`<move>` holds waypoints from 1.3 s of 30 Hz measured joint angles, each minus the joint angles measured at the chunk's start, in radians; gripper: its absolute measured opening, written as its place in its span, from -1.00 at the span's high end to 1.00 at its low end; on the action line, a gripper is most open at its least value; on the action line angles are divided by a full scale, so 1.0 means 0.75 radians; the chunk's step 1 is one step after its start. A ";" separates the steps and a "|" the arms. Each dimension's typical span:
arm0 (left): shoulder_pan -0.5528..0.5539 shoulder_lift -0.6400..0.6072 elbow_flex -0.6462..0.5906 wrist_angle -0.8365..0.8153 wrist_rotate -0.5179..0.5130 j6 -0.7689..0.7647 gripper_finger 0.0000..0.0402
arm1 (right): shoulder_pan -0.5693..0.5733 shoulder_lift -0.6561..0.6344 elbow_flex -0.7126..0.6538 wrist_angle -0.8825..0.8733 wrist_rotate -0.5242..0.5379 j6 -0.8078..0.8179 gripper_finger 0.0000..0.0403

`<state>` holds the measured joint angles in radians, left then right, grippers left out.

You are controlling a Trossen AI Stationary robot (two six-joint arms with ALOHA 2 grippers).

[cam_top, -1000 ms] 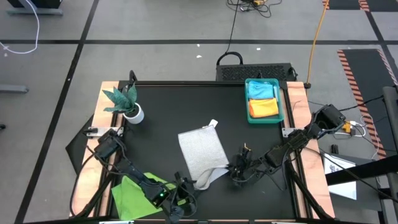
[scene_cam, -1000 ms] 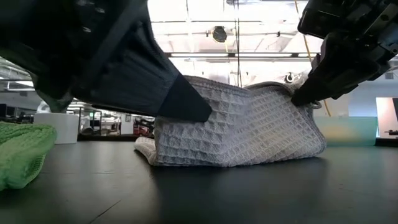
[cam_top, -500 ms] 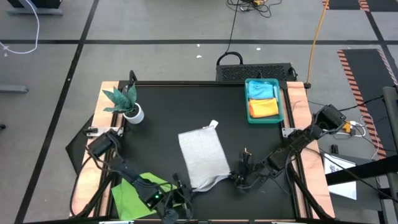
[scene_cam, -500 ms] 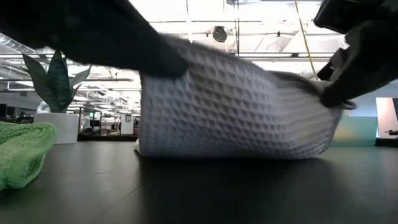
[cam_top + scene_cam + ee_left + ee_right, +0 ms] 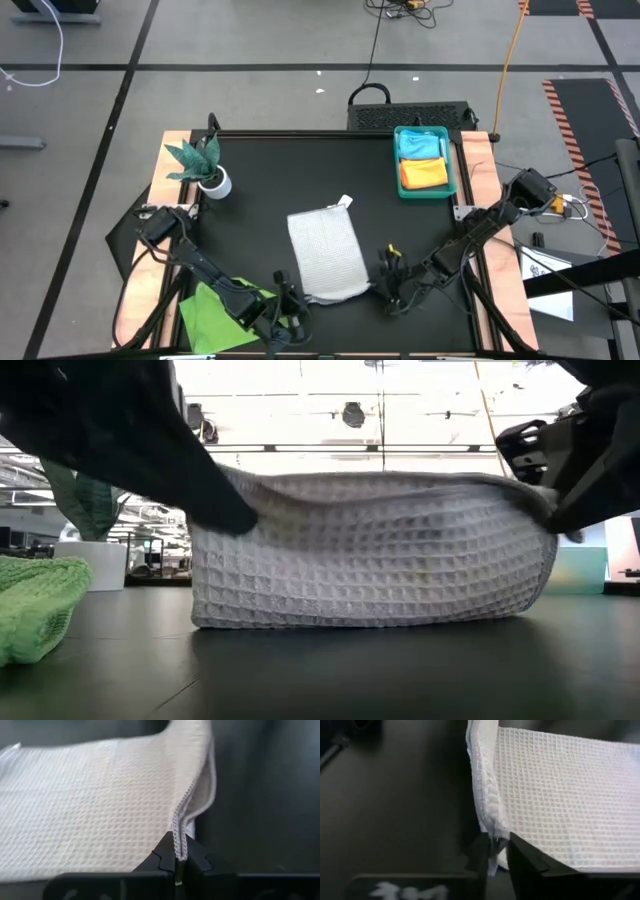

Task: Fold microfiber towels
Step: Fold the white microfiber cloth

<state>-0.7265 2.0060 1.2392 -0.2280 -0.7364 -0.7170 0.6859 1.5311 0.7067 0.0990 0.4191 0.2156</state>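
Currently both grippers pinch the near edge of the white-grey towel (image 5: 327,255) mid-table: left gripper (image 5: 180,865) clamped tight, right gripper (image 5: 499,851) nipping its corner through a slight gap. Risk: that corner slips free, fold skews.

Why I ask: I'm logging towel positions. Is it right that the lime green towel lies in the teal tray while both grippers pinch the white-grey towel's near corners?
Not quite. The high view shows the lime green towel on the table's near left corner, outside the teal tray. The left gripper and right gripper do pinch the white-grey towel.
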 joint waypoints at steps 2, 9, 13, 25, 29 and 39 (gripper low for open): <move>0.016 0.000 0.000 -0.061 0.003 -0.070 0.97 | -0.010 0.000 0.000 0.000 0.000 -0.052 0.56; 0.060 0.000 0.000 -0.183 0.031 -0.209 0.89 | -0.012 0.001 0.000 0.001 0.010 -0.140 0.04; 0.065 0.000 0.000 -0.182 0.031 -0.204 0.94 | -0.013 0.031 0.000 0.036 0.172 -0.145 -0.14; 0.064 0.001 0.000 -0.178 0.037 -0.204 0.92 | -0.107 0.219 0.000 0.329 0.252 -0.178 0.04; 0.057 0.002 0.000 -0.159 0.039 -0.164 0.97 | -0.170 0.195 0.000 0.330 0.237 -0.107 0.13; 0.055 0.002 0.000 -0.134 0.039 -0.132 0.85 | -0.350 0.189 0.000 0.214 -0.210 -0.025 0.16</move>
<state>-0.6849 2.0071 1.2392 -0.3282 -0.7074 -0.8161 0.4237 1.6726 0.7067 0.2591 0.2619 0.1972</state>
